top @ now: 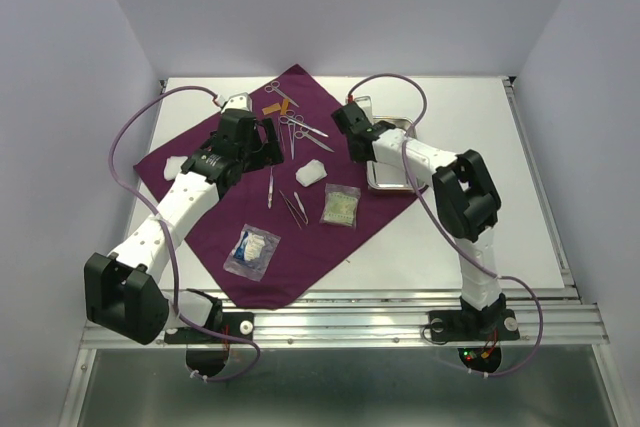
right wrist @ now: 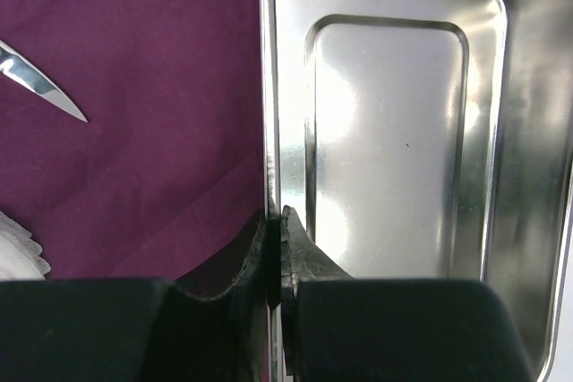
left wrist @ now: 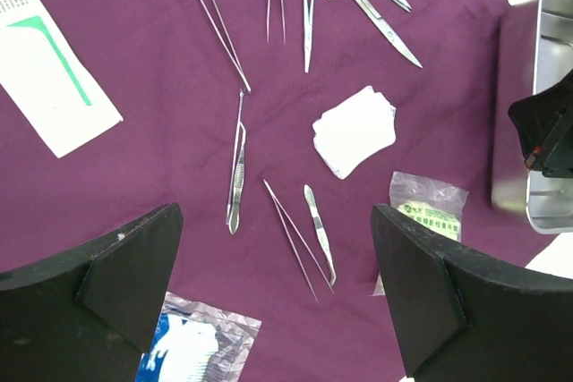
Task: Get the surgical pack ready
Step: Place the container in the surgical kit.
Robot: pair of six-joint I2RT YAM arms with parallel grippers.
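Note:
The dark-purple cloth [top: 300,247] lies spread as a diamond on the table. On it are scissors [top: 305,129] [left wrist: 372,6], tweezers [left wrist: 235,176] [top: 270,187], a white gauze pad [top: 310,173] [left wrist: 354,130] and clear packets [top: 341,205] [top: 252,250]. The steel tray [top: 390,179] [right wrist: 394,131] sits at the cloth's right corner, with nothing in it. My right gripper [right wrist: 277,221] [top: 364,152] is shut on the tray's left rim. My left gripper [left wrist: 277,310] [top: 265,139] hangs wide open above the tweezers, holding nothing.
A white paper packet [left wrist: 54,69] lies near the cloth's left corner. Small orange items [top: 272,107] rest at the far end of the cloth. White table [top: 480,197] extends right of the tray. Walls enclose the table on three sides.

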